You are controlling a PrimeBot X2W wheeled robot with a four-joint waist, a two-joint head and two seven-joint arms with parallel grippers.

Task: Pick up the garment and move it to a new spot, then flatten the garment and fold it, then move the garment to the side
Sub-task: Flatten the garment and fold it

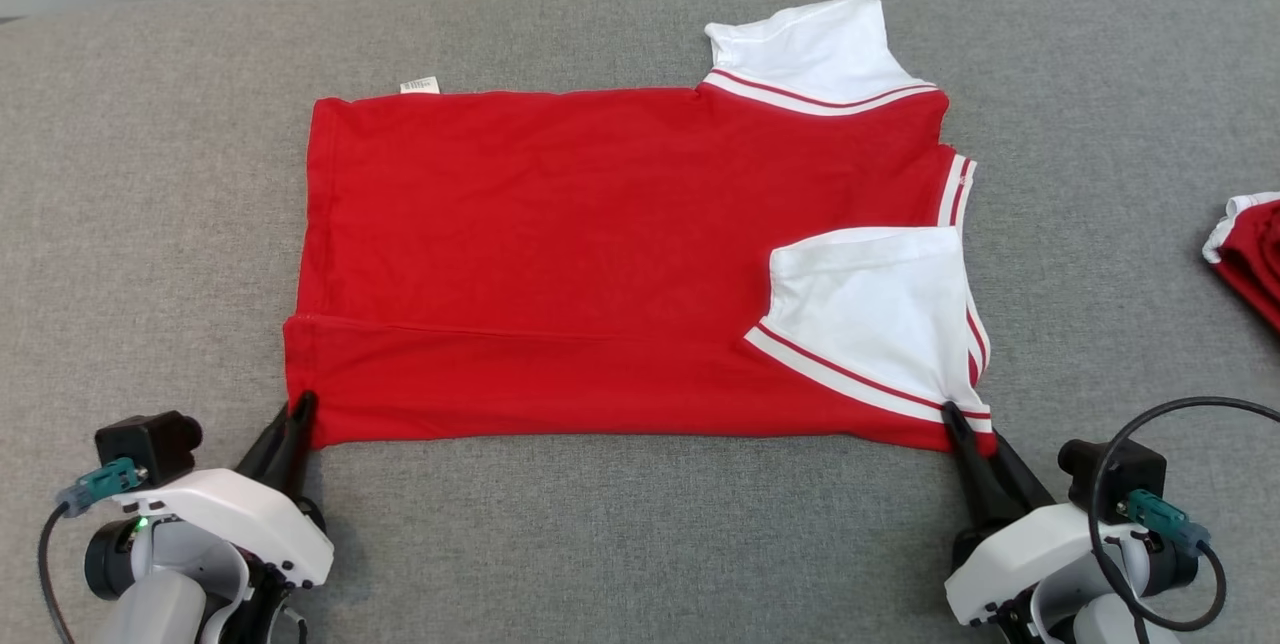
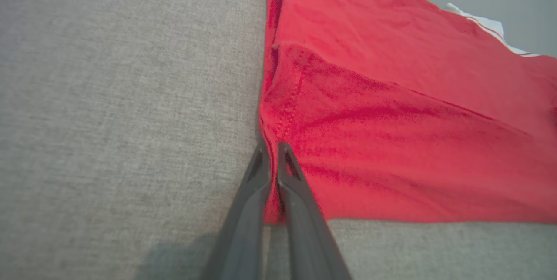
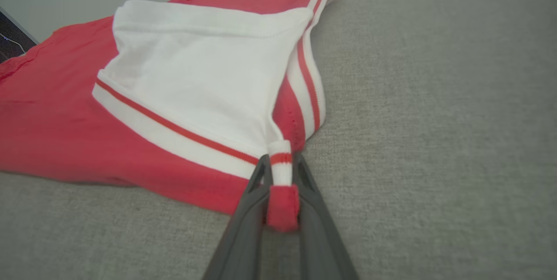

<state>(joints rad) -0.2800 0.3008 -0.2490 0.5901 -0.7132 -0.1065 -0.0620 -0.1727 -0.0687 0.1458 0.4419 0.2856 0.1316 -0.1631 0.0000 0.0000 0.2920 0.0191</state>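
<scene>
Fold | left fingers and right fingers gripped near corners of garment | keeping both low, edge taut, seemed best

Your left pincer nipped onto the near hemmed corner of the red garment, grey bench alongside, white sleeve far beyond

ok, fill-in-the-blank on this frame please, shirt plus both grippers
1. The garment on the grey table has a ____ body.
2. The left gripper is ____ on the garment's near hem corner.
3. The right gripper pinches the near corner beside a white ____ folded onto the body.
4. Another red-and-white cloth lies at the head view's far ____.
Missing words: red; shut; sleeve; right
</scene>
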